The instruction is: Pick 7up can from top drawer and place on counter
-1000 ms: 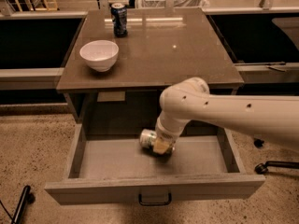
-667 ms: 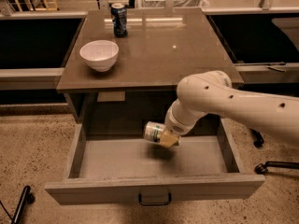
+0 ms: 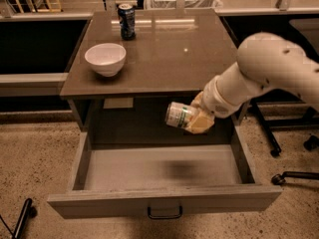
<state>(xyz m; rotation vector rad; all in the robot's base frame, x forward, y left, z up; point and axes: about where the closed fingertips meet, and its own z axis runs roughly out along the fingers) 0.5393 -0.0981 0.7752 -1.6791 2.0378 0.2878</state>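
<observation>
The 7up can (image 3: 178, 115), silvery-white with green markings, lies on its side in my gripper (image 3: 195, 119), which is shut on it. The gripper holds the can in the air above the open top drawer (image 3: 159, 171), just below the front edge of the counter (image 3: 164, 54) and towards its right side. The white arm reaches in from the right. The drawer is pulled far out, with its small dark handle (image 3: 164, 214) at the front. Nothing else shows inside the drawer.
A white bowl (image 3: 105, 59) stands on the counter's left part. A dark blue can (image 3: 126, 21) stands at the counter's back. Chair wheels and legs (image 3: 291, 176) are on the floor at the right.
The gripper has lifted the 7up can from the drawer floor up and to the right, to just under the counter's front edge. The arm has drawn back to the right.
</observation>
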